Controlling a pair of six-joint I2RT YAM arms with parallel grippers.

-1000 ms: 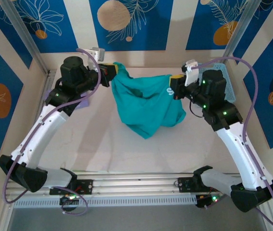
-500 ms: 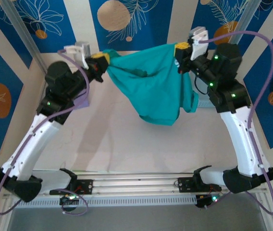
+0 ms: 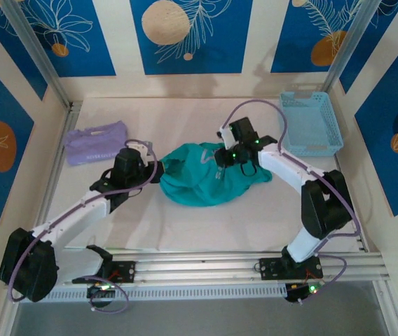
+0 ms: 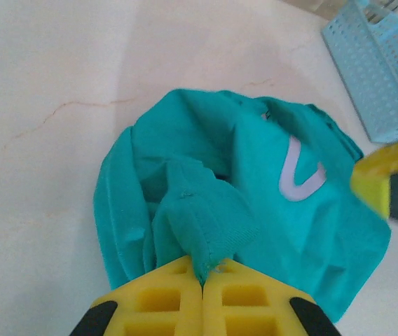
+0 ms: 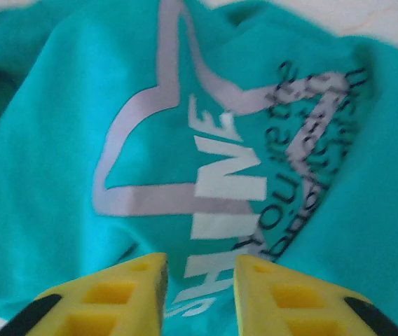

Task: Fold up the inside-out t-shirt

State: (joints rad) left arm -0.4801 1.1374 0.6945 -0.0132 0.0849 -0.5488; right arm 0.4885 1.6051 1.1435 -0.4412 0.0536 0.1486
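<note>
**Teal t-shirt heaped mid-table: left claw pinching it, right claw spread over the print**

At your far left, a purple garment lies folded flat on the table. It sits near the back left corner, close beside your left arm.

Next comes your left arm, stretched low across the table towards the middle. Your left claw meets the left edge of the t-shirt. In the left wrist view its yellow fingers are pressed together, with a ridge of teal cloth caught between the tips. That claw is pinching the t-shirt.

The t-shirt itself lies as a crumpled, wrinkled heap in the middle of the table, between your two claws. It is bunched up rather than spread flat. A pale print faces up on the right part of the heap.

Your right claw sits at the upper right part of the heap, with its arm bent back towards the near right corner. In the right wrist view its two yellow fingers stand apart, and the cloth shows in the gap between them. That cloth carries pale block letters and an outlined shape. You cannot tell from these views whether the tips touch the cloth.

At your far right, a light blue basket stands at the back right corner of the table, apart from the t-shirt.
</note>
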